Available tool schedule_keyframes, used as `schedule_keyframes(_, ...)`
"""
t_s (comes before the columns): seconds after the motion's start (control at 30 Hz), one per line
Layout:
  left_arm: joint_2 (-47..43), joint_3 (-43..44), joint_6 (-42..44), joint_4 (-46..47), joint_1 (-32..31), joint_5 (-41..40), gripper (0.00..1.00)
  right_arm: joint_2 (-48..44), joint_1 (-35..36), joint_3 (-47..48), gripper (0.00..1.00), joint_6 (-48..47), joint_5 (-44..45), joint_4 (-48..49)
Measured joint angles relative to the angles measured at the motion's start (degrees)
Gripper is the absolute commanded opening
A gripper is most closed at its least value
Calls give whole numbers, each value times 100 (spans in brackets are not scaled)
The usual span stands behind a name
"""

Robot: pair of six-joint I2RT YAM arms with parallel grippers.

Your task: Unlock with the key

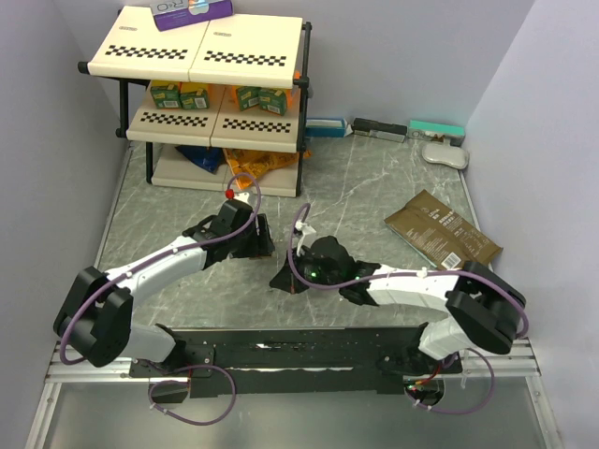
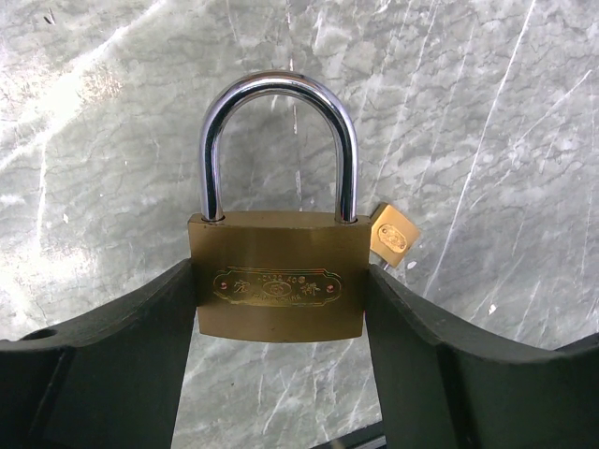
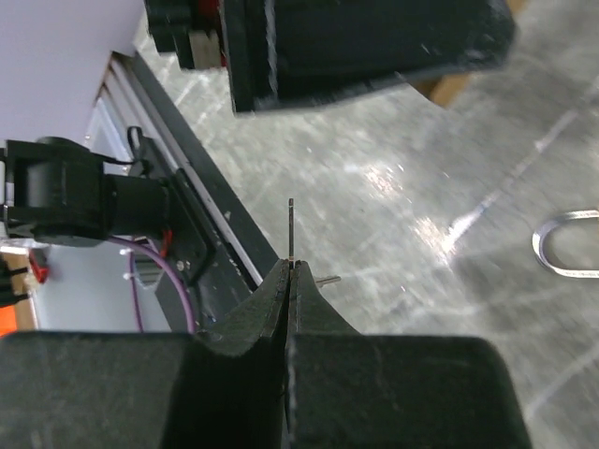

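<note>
Left tool (image 2: 279,313): fingers spread wide, one pressed on each side of the big padlock (image 2: 278,281), gripping its brass body. The steel shackle (image 2: 279,112) is closed and points away from the wrist camera. The lock is lifted off the desk. The small padlock (image 2: 393,234) lies just beside the big one's right upper corner, not gripped.

Right tool (image 3: 290,273): fully closed, pinching the key (image 3: 291,229). Only a thin dark sliver sticks straight out past the fingertips. The key is in the air between the two arms. It is near the left tool, which fills the top of the right wrist view, but doesn't touch it.

Step in hand, my read: bring the key to the big padlock's keyhole. The keyhole isn't visible in any view. It is likely on the body's underside, facing the left wrist.

How to do it well:
- Left tool holds the lock rigid and turns the underside toward the key.
- Line the key's axis up with the slot before pushing. The blade is seen edge-on here, so check its roll angle.
- Go in slowly and straight. The pinch is on a tiny part of the key, so any side load could twist it in the fingers or make it slip out.
- Turn only once it is fully seated.
- Steer clear of the small padlock.
</note>
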Motion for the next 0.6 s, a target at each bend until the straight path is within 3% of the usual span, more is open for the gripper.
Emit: schedule_keyframes(0.6, -219, -76, 0, 131, 15, 151, 1, 887, -315, 372, 0, 227, -439, 645)
